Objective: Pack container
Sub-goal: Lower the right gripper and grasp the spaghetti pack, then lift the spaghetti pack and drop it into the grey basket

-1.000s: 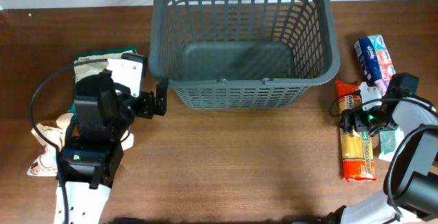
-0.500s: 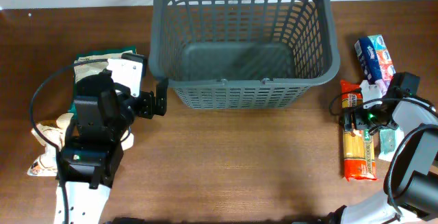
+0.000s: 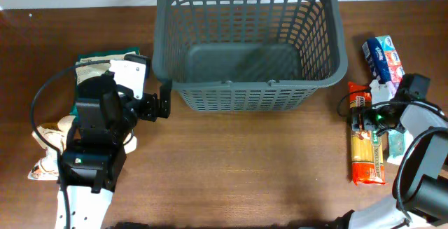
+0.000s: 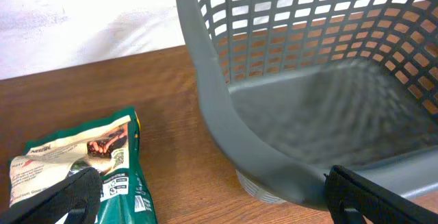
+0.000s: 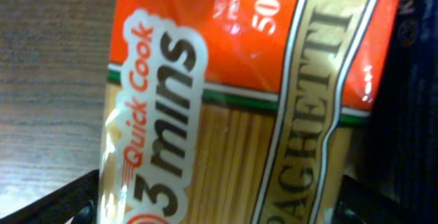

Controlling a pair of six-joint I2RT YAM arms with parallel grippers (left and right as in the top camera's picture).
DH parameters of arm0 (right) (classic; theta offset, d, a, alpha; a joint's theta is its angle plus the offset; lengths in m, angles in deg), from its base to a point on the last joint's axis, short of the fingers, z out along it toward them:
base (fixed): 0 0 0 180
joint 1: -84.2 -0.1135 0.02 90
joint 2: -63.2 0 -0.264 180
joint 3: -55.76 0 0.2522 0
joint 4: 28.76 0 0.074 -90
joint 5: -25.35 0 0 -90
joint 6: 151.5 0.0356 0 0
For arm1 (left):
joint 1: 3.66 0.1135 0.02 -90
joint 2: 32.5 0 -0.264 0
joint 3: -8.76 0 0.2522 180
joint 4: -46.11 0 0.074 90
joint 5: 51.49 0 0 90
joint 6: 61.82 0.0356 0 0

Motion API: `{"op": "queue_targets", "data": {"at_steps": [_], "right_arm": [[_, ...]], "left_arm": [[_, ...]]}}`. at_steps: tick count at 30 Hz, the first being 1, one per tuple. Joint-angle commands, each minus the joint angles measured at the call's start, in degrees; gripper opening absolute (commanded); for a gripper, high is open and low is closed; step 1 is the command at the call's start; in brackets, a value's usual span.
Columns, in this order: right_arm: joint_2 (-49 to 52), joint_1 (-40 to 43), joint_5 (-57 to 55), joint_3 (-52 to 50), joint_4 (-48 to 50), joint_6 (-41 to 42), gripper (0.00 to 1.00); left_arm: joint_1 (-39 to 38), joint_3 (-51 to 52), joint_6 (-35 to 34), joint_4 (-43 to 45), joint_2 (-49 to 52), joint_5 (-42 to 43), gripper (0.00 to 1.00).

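The large dark grey slotted basket (image 3: 252, 83) stands at the back middle of the table, with nothing in it. My left gripper (image 3: 162, 105) is open and empty beside the basket's front left corner (image 4: 226, 107); its fingers (image 4: 219, 209) frame that corner and a green snack pack (image 4: 89, 155). My right gripper (image 3: 369, 120) is low over an orange spaghetti pack (image 3: 366, 162) lying right of the basket. In the right wrist view the pack (image 5: 226, 114) fills the frame and the open fingers (image 5: 219, 207) straddle its width.
A blue and white pack (image 3: 383, 57) lies at the far right behind the spaghetti. A pale pack (image 3: 395, 145) lies right of the spaghetti. The green pack (image 3: 105, 55) and a beige bag (image 3: 47, 155) lie under and beside my left arm. Bare wood lies in front of the basket.
My right gripper has shifted slightly toward the back over the spaghetti pack. The left arm and the basket have not moved.
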Motion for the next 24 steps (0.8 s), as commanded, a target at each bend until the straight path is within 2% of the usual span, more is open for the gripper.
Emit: {"op": "queue_targets", "data": {"at_steps": [1,5,6,12,13,16,24], "right_arm": [[2.8,0.0,2.01,-4.17,0.37,1.49,0.96],[2.8,0.0,2.03,-4.31,0.72,1.51,0.83],[2.8,0.0,2.03,-4.31,0.72,1.51,0.77],[2.8,0.0,2.03,-4.31,1.16,2.8,0.07],[2.8,0.0,2.03,-4.31,1.14,2.82,0.04],[2.8,0.0,2.03,-4.31,1.16,3.08,0.04],[1.77,0.0,2.05,-0.7,0.57,10.51,0.04]], "left_arm": [[-0.2,-0.72,0.94,0.07,0.26,-0.42,0.99],[-0.2,-0.72,0.94,0.07,0.24,-0.39,0.99],[-0.2,-0.72,0.94,0.04,0.24,-0.39,0.99],[-0.2,-0.72,0.92,-0.11,0.24,-0.39,0.99],[-0.2,-0.72,0.92,-0.15,0.24,-0.39,0.99],[-0.2,-0.72,0.92,-0.17,0.26,-0.39,0.99],[-0.2,-0.72,0.94,-0.15,0.24,-0.39,0.99]]}}
